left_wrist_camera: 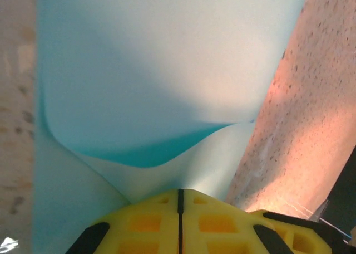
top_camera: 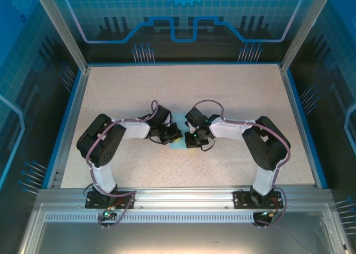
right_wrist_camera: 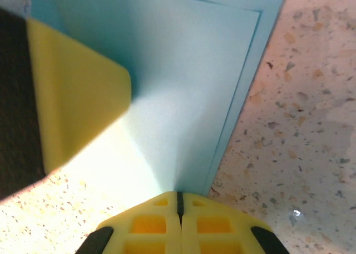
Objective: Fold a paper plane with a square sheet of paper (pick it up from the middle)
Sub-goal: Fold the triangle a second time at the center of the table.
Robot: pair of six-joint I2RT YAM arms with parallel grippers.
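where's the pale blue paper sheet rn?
Top view: the thin pale-blue paper sheet lies mid-table, pinched by the shut left gripper and right gripper meeting over it.

Top external camera: fixed above and behind the arm bases [top_camera: 105, 198], facing down and forward over the whole speckled beige table top [top_camera: 222, 98] — distant. Wrist cameras: each looks past its yellow plastic fingers [left_wrist_camera: 144, 223] [right_wrist_camera: 144, 229], very close. All three share the thin pale cyan-blue paper sheet [top_camera: 177, 145] [left_wrist_camera: 167, 70] [right_wrist_camera: 183, 87].

table [top_camera: 222, 98]: speckled beige | edge [top_camera: 71, 123]: blue | walls [top_camera: 183, 14]: blue circuit-print panels | near rail [top_camera: 183, 195]: aluminium
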